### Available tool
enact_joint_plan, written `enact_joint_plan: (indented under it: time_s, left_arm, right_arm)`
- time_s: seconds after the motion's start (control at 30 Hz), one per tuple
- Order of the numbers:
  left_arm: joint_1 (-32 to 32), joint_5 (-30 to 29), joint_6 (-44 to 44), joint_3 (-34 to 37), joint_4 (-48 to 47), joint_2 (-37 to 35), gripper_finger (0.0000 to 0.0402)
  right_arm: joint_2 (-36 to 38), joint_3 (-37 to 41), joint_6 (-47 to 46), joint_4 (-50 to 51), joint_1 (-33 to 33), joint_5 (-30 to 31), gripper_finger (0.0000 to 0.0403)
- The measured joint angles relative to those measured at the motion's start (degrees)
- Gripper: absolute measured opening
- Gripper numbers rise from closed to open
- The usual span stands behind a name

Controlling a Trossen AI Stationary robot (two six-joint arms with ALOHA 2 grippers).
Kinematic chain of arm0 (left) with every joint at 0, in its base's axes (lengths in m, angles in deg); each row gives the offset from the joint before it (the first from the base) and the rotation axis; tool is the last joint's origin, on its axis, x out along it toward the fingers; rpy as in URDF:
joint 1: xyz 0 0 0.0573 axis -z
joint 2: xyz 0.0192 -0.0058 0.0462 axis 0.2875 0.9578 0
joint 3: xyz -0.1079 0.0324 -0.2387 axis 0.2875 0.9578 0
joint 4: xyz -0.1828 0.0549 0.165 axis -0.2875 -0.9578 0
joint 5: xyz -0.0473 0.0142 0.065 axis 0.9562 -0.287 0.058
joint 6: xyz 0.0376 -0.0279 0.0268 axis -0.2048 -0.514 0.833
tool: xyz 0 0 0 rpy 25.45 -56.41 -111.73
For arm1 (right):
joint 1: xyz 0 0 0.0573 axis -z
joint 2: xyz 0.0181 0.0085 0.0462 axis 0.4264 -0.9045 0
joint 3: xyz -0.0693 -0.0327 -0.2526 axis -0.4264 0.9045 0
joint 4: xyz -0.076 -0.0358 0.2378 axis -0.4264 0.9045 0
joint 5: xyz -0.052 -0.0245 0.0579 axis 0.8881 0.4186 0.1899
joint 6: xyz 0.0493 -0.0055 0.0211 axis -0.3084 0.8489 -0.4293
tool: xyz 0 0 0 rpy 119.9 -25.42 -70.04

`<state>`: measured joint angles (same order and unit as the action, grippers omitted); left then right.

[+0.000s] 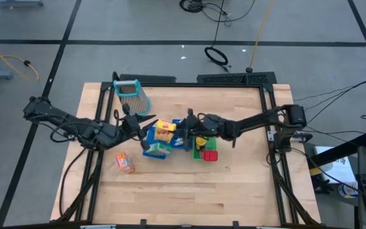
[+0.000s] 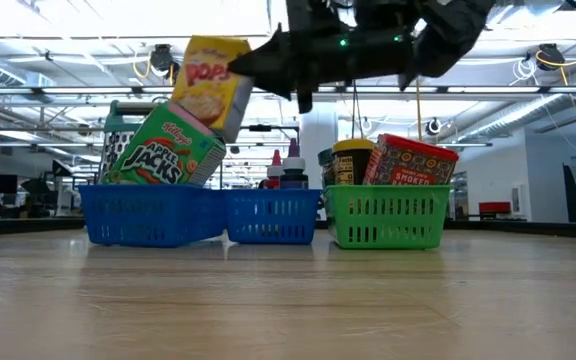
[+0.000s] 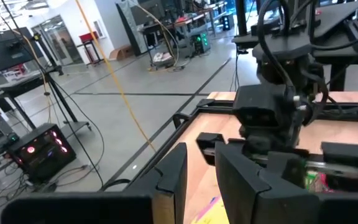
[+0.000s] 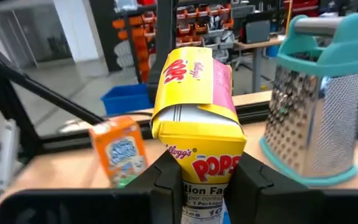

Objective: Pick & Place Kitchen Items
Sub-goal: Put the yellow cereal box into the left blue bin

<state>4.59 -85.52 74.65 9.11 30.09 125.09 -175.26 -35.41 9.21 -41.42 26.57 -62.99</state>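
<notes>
A yellow Pops box (image 2: 211,85) hangs tilted above the blue trays (image 2: 148,215), with my right gripper (image 4: 210,180) shut on it. My right arm reaches in level from the table's right (image 1: 178,129). My left gripper (image 1: 146,124) stands just left of the box, open a little, with nothing between its fingers (image 3: 202,180). A green Apple Jacks box (image 2: 163,155) leans in the left blue tray. An orange packet (image 1: 124,163) lies on the table near the front left. My right gripper pinches the yellow box between its two fingers (image 4: 166,177), one on each side of the box's end nearest the wrist (image 4: 207,163). The fingers come level from the table's right. The box is off the table and tilted; whether its lower corner (image 2: 218,128) touches the green box, I cannot tell.
A green tray (image 2: 386,218) holds a yellow-lidded jar (image 2: 353,160) and a red block (image 2: 413,160). Small bottles (image 2: 286,170) stand in the middle blue tray (image 2: 273,218). A metal grater (image 1: 132,95) with a teal handle stands at the far left. Bare wood lies along the near edge.
</notes>
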Motion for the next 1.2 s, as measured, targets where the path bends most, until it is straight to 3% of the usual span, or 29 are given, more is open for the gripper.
enact_joint_plan:
  time_s: [0.47,0.77,1.2]
  left_arm:
    - [0.13,0.11,0.13,0.0,-0.09,0.02,0.0086]
    - [0.13,0.11,0.16,0.0,-0.2,0.02,0.0086]
    - [0.13,0.11,0.18,0.0,-1.01,0.02,0.0086]
  right_arm:
    - [-8.22,-4.44,3.25,-0.12,-0.26,-2.63,0.0065]
    - [-13.92,-4.51,0.1,-6.67,-0.34,-2.86,0.0068]
    - [-14.01,-4.51,2.86,-5.49,-1.45,-2.64,0.0066]
